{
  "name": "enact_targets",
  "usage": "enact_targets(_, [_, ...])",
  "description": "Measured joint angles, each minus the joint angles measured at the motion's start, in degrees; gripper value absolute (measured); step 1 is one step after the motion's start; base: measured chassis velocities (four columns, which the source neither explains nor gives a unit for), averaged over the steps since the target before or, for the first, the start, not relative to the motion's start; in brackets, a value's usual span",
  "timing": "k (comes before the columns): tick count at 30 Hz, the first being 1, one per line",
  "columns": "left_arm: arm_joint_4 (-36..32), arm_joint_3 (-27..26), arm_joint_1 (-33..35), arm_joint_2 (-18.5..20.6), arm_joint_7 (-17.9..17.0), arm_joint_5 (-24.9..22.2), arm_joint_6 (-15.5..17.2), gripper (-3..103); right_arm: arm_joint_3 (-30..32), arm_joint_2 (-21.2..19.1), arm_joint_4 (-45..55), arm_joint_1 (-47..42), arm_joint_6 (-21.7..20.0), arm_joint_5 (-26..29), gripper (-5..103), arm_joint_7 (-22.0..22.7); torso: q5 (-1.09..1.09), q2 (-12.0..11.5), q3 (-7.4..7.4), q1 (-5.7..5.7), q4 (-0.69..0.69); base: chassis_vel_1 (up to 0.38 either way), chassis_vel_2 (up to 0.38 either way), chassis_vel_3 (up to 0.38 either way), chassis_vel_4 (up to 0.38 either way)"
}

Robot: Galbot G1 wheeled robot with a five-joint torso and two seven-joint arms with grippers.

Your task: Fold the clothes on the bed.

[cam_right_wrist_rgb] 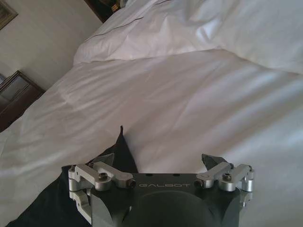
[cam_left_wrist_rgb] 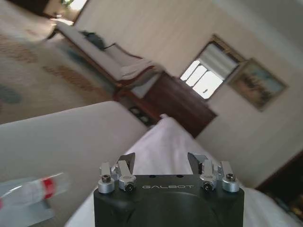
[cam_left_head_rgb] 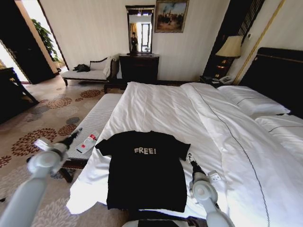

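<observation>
Lying flat and unfolded near the foot of the bed (cam_left_head_rgb: pixel 156 101) (lettering up), the black T-shirt (cam_left_head_rgb: pixel 144 172) awaits folding; left gripper (cam_left_head_rgb: pixel 75 132) and right gripper (cam_left_head_rgb: pixel 190 157) flank its sleeves, fingers apparently spread, holding nothing

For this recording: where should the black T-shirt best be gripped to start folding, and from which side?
Probably at its sleeves. The T-shirt lies flat, face up, sleeves spread outward. The right gripper, open, sits beside the right sleeve and could pinch its edge from outside. The left gripper, open, is out over the bench, farther from the left sleeve.
</observation>
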Motion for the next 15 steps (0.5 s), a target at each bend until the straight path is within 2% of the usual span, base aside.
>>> enact_targets(1, [0.0,0.0,0.0,0.0,0.0,0.0,0.0,64,0.0,0.0,0.0,0.0,0.0,0.0,100,0.0,0.00,0.0,0.00,0.00,0.00,0.000,0.000,0.000,0.000])
enact_targets(2, [-3.7,-1.6,1.0,0.1,-0.1,-1.1,0.2,69,0.5,-0.2,-0.4,0.4,-0.1,0.5,100,0.1,0.00,0.0,0.00,0.00,-0.05,0.000,0.000,0.000,0.000])
enact_targets(4, [-11.6,-5.5,4.4,-0.4,0.1,-1.8,0.1,80,1.2,-0.9,-1.3,1.5,-0.9,1.8,100,0.3,0.01,0.0,0.00,0.01,-0.02,0.000,0.000,0.000,0.000])
enact_targets(5, [-11.6,-5.5,4.4,-0.4,0.1,-1.8,0.1,80,1.2,-0.9,-1.3,1.5,-0.9,1.8,100,0.3,0.01,0.0,0.00,0.01,-0.02,0.000,0.000,0.000,0.000])
enact_targets(7, [-18.5,-9.8,8.6,-1.4,0.8,-2.2,-0.2,91,1.5,-1.7,-2.1,2.7,-1.7,2.9,100,0.5,0.02,0.0,0.00,0.00,0.01,0.000,0.000,0.000,0.000])
enact_targets(8, [-20.9,-11.3,10.2,-2.0,0.9,-2.5,-0.3,91,1.6,-2.1,-2.7,3.2,-2.0,3.3,100,0.5,0.01,0.0,0.00,0.00,0.02,0.000,0.000,0.000,0.000])
enact_targets(10, [-25.3,-13.9,13.3,-3.6,1.1,-3.0,-0.3,98,1.8,-2.9,-3.9,4.1,-2.5,4.3,100,0.1,0.01,0.0,0.00,-0.01,0.02,0.000,0.000,0.000,0.000])
enact_targets(15, [-27.4,-15.7,16.5,-6.8,0.6,-3.0,-0.1,100,2.5,-6.2,-6.7,6.2,-4.1,8.3,100,-0.8,0.01,0.0,0.00,0.00,0.01,0.000,0.000,0.000,0.000])
